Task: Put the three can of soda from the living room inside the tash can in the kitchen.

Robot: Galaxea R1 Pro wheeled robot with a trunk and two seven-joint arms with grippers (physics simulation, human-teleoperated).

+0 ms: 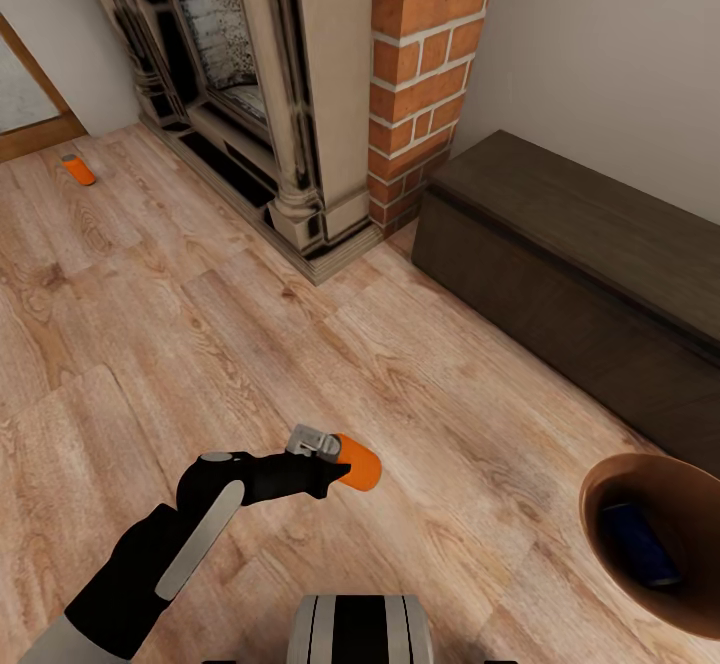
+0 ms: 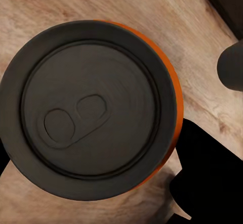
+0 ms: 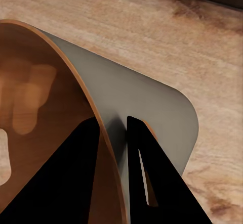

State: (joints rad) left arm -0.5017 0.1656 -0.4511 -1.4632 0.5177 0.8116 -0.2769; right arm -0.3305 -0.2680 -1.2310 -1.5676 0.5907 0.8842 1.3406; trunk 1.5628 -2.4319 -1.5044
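Left gripper (image 1: 335,459) jaws clamped on orange cylindrical soda can (image 1: 358,462); right gripper (image 3: 112,148) jaws pinch grey tapered wood-lined bin (image 3: 147,113) rim. Blue can (image 1: 636,542) binned. Next: drop orange can in.

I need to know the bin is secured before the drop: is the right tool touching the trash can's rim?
Touching. In the right wrist view the right tool's fingers straddle the trash can's rim, one inside, one outside, pressed against the wall.
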